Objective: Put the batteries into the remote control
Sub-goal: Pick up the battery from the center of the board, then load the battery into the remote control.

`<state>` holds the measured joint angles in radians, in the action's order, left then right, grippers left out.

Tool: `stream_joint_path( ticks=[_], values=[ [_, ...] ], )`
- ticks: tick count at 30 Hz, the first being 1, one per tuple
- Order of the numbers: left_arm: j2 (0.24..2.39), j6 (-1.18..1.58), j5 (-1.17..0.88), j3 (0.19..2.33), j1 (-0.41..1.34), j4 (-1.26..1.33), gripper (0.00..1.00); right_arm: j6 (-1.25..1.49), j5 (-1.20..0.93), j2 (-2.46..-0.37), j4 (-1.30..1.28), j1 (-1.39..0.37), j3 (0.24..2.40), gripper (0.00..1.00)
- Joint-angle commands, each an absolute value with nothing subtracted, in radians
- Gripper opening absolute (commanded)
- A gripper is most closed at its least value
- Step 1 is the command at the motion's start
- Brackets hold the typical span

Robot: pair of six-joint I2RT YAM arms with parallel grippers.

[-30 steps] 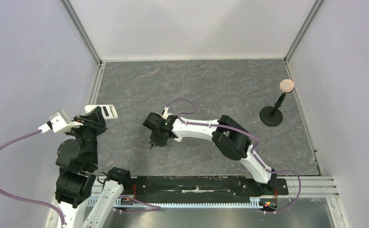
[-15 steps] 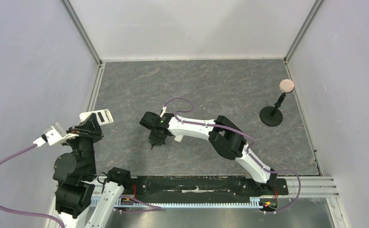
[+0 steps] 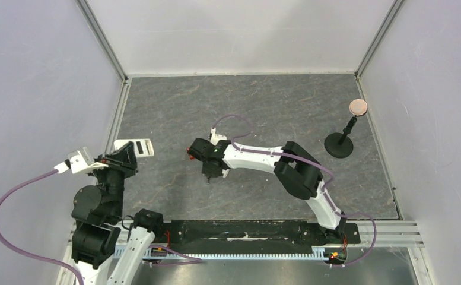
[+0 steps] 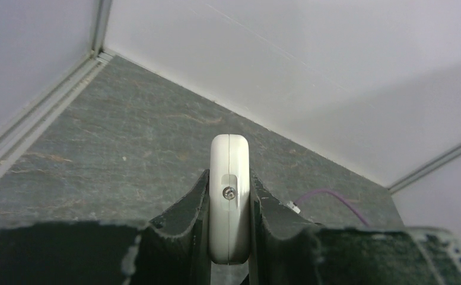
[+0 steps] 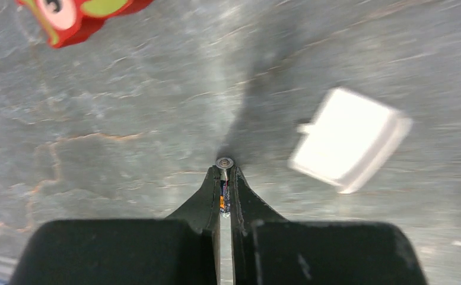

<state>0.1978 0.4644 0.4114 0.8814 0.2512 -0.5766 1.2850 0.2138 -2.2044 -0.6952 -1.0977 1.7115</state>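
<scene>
My left gripper (image 3: 126, 157) is shut on the slim white remote control (image 3: 134, 146) and holds it above the table at the left. In the left wrist view the remote (image 4: 230, 172) stands edge-on between my fingers (image 4: 198, 202), a small screw showing in its end. My right gripper (image 3: 208, 178) is near the table's middle, pointing down, shut on a small battery (image 5: 224, 199). The battery's metal tip (image 5: 224, 161) pokes out past the fingertips, close to the table. A small loose white square cover piece (image 5: 349, 139) lies just right of the right gripper.
A red object with green and pink marks (image 5: 79, 18) lies beyond the right gripper to the left; a red bit of it shows in the top view (image 3: 189, 152). A black stand with a pink disc (image 3: 339, 142) is at the right. Grey walls enclose the table.
My right gripper has moved right with the battery. My left arm has shifted a little right and toward the near edge, still holding the remote.
</scene>
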Motion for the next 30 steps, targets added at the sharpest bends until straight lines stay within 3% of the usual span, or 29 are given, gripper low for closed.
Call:
stream_joint_path(
  ticks=[1, 8, 16, 25, 30],
  values=[
    [0.269, 0.568, 0.237, 0.893, 0.253, -0.608, 0.02, 1.066, 0.383, -2.008, -0.581, -1.06, 1.557, 0.0],
    [0.434, 0.778, -0.069, 0.862, 0.253, -0.581, 0.02, 0.782, 0.404, -1.651, -0.352, -0.965, 1.264, 0.0],
    [0.682, 0.929, -0.37, 0.796, 0.253, -0.389, 0.02, 0.451, 0.372, -1.348, -0.244, -0.907, 1.096, 0.0],
    [1.052, 0.932, -0.705, 0.947, 0.253, -0.438, 0.02, 0.125, -0.041, -1.091, -0.009, -0.907, 0.949, 0.0],
    [1.194, 1.012, -0.837, 1.005, 0.255, -0.443, 0.02, 0.021, -0.231, -1.049, 0.123, -0.91, 0.875, 0.0]
  ],
)
